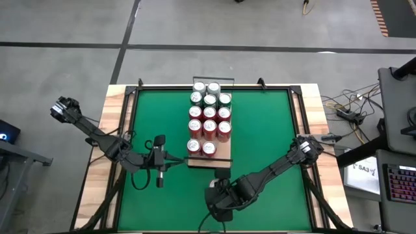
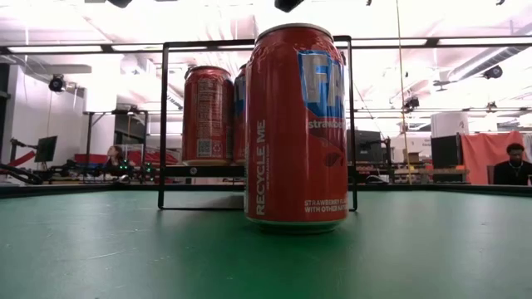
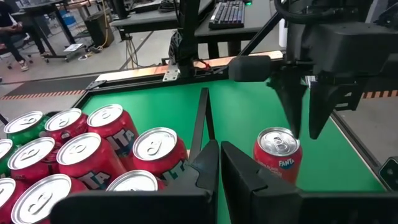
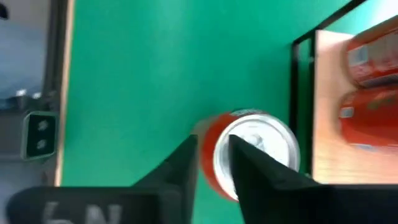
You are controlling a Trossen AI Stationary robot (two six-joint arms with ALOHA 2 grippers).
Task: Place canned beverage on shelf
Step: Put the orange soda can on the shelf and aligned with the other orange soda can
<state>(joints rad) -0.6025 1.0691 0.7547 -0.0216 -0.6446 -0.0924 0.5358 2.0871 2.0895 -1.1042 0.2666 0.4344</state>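
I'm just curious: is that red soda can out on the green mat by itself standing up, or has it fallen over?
Standing upright. The red can rests on its base on the green mat, its silver top facing up beneath the right hand.

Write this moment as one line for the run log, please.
right gripper: just above loose red can, fingers slightly apart, not gripping | left gripper: shut, waiting beside shelf | can: upright on green mat

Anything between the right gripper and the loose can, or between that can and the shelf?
Nothing lies between the right gripper and the can; it hangs just above the lid. Between the can and the shelf, at its bare wood, stands the black end rail, an open frame. The left gripper waits beside that end.
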